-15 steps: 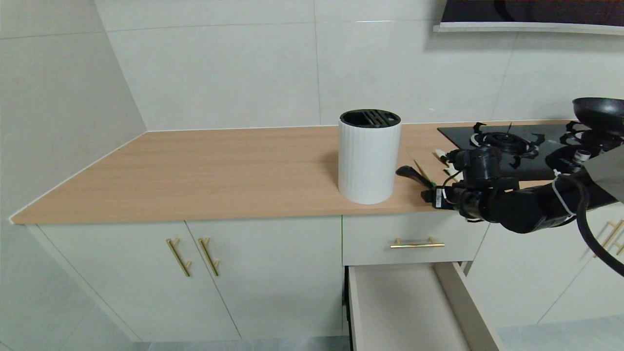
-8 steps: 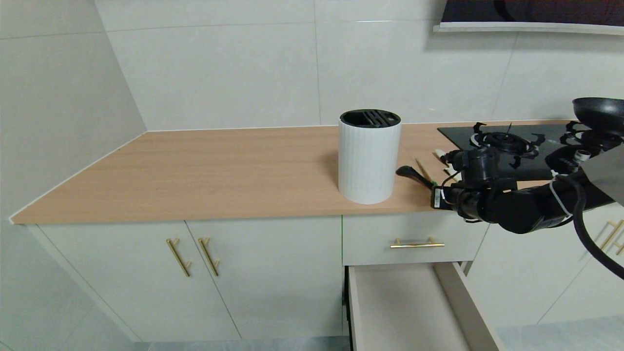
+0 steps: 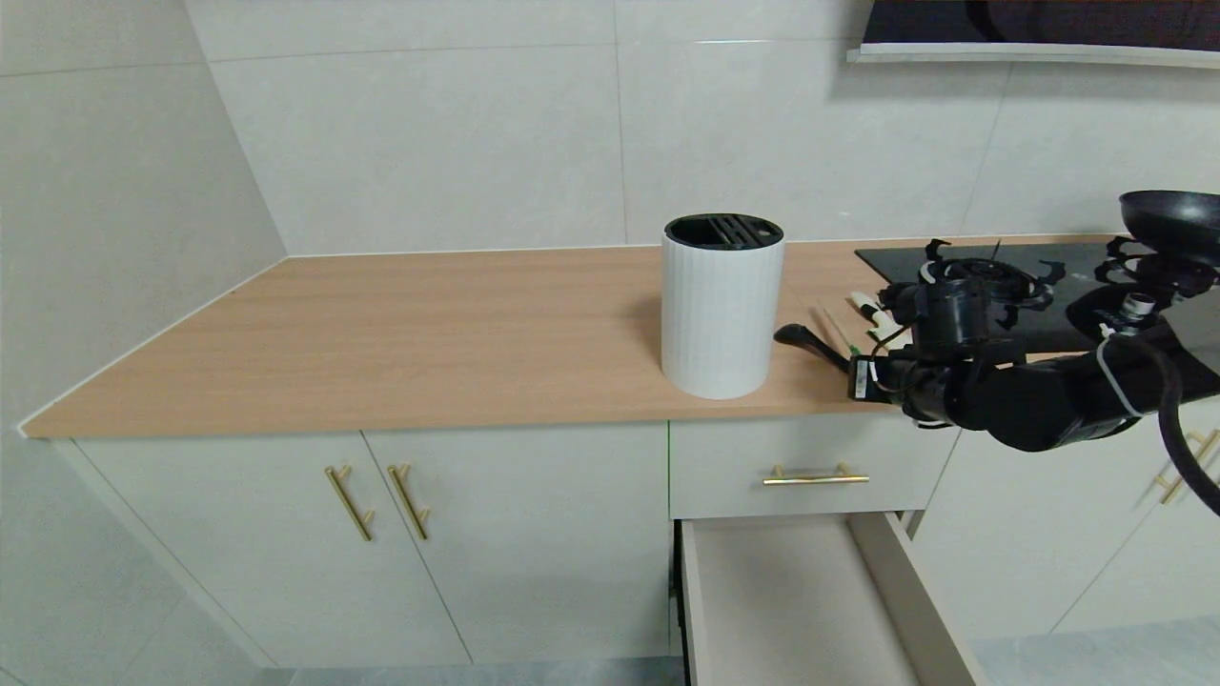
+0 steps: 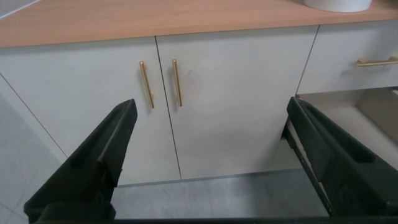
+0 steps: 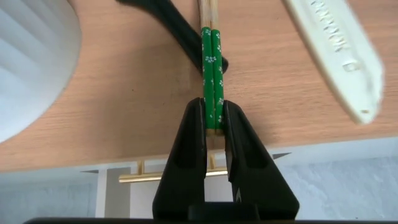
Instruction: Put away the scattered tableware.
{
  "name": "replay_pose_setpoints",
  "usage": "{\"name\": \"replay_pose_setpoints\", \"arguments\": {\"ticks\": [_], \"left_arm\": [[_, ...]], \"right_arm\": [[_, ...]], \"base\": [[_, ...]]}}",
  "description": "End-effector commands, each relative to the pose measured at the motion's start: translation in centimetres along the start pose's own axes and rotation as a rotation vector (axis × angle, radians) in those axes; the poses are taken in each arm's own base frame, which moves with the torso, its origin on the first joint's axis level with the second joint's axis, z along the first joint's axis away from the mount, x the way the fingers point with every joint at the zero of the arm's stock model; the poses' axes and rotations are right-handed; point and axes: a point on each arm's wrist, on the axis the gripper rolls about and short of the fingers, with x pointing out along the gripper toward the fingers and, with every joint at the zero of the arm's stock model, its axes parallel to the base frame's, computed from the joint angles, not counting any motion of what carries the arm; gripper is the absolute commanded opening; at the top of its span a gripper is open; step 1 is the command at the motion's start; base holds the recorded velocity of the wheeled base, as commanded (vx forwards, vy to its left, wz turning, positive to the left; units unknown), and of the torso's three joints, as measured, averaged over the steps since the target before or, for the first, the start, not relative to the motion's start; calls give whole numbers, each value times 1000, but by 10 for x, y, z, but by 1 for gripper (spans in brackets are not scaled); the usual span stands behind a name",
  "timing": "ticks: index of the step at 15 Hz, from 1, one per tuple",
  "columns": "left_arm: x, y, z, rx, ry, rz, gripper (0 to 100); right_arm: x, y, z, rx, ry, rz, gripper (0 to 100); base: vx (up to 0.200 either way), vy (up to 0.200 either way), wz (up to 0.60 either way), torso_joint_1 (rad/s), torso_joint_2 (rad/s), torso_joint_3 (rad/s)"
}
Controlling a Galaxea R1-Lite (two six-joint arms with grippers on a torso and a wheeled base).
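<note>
**Chopsticks clamped at their green ends, holder to the left**

The chopsticks (image 5: pixel 210 68) lie flat on the counter (image 3: pixel 429 324) near its front edge, side by side as a pair. Their long axis runs straight away from the right gripper (image 5: pixel 214 115), toward the back wall and leaning slightly left. The fingers (image 5: pixel 194 124) are closed on the green patterned ends, so the bare wooden tips point away from the wrist. Partway along, the pair crosses over the end of a black utensil handle (image 5: pixel 180 31), which slants off toward the holder. A white knife-like piece (image 5: pixel 336 43) lies apart on the other side.

The white holder (image 3: pixel 721 305) stands upright just to the left of the chopsticks, with its slotted black top well above them. By my reading, the coming move depends on that: the pair has to be lifted, tipped from lying to upright, and carried left over the rim. The right arm is the nearer one and already has the grip.

The left gripper (image 4: pixel 211 112) hangs low in front of the cabinet doors, with its fingers wide apart and holding nothing. An open drawer (image 3: pixel 791 600) sits below the counter edge.
</note>
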Motion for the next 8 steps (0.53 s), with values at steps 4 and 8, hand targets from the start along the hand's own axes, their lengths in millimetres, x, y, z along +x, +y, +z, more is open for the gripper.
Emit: {"name": "replay_pose_setpoints", "arguments": {"ticks": [4, 8], "left_arm": [[0, 0, 0, 0, 0, 0, 100], [0, 0, 0, 0, 0, 0, 100]], "right_arm": [[-69, -7, 32, -3, -31, 53, 0], [-136, -18, 49, -22, 27, 151, 0]], "base": [[0, 0, 0, 0, 0, 0], [0, 0, 0, 0, 0, 0]]}}
